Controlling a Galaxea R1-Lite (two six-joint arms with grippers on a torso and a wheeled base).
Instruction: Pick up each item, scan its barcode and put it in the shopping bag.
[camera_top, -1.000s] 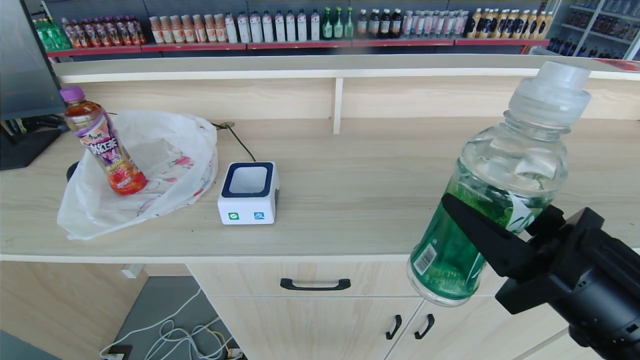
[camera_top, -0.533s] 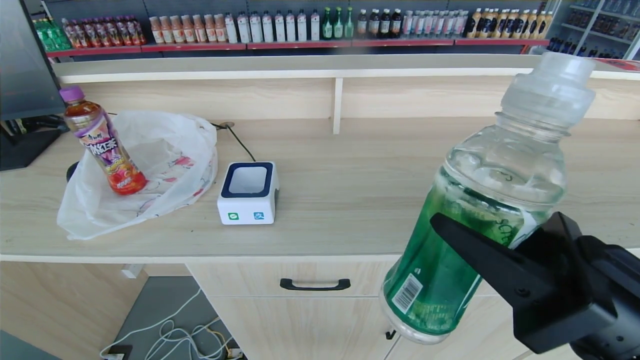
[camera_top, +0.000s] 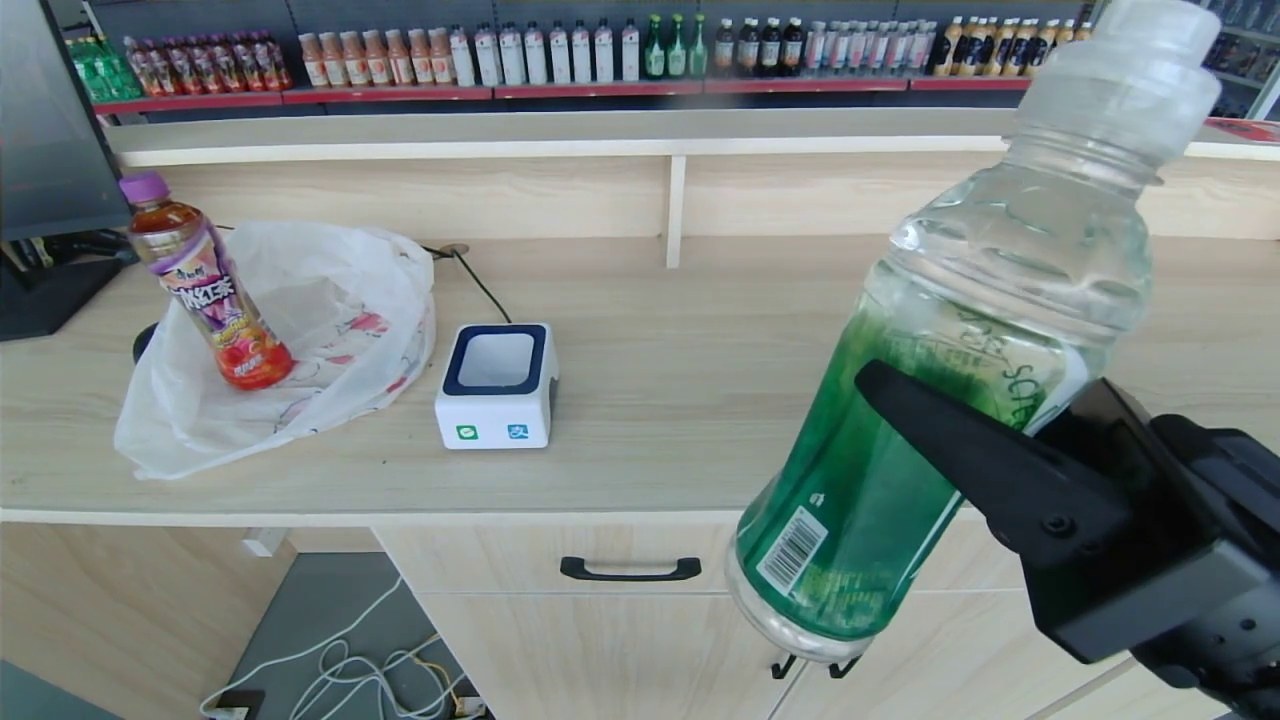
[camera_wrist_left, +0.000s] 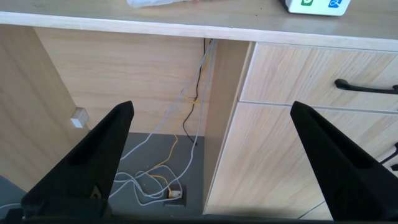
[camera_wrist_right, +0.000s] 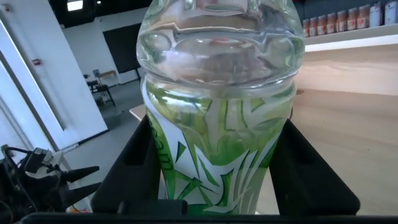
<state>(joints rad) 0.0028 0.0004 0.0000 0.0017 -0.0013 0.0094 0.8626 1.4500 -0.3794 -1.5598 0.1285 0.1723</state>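
Two bottles: one looks dealt with and one is in hand, so I judge the task about half done.
Desk (camera_top: 700, 400): carries the bag at the robot's left, with the scanner just beside it toward the middle.
Bag (camera_top: 340, 290): white plastic, slumped, mouth open; the tea bottle stands in its folds.
Green bottle (camera_top: 960, 330): picked up and held in the air on the robot's right, near the desk's front edge and well apart from scanner and bag; scanning and bagging are left to do.
Tea bottle (camera_top: 205, 285): leans with its cap away from the scanner, and its base is on the bag's plastic. I cannot tell if it is fully inside, but it looks like the finished item.
Scanner (camera_top: 495, 385): window faces up, with nothing over it.
Barcode (camera_top: 790, 549): low on the green bottle's label, turned toward the head camera and not toward the scanner.
Right arm: raised from the lower right, holding the green bottle tilted, with the cap up and away from the robot and the base low.
Right gripper (camera_top: 985, 395): clamped across the green bottle's labelled middle, one finger on each side.
Left gripper (camera_wrist_left: 211, 104): is held in front of the desk, a little above the top's height, facing the cabinet front. Its fingers are wide apart and hold nothing.
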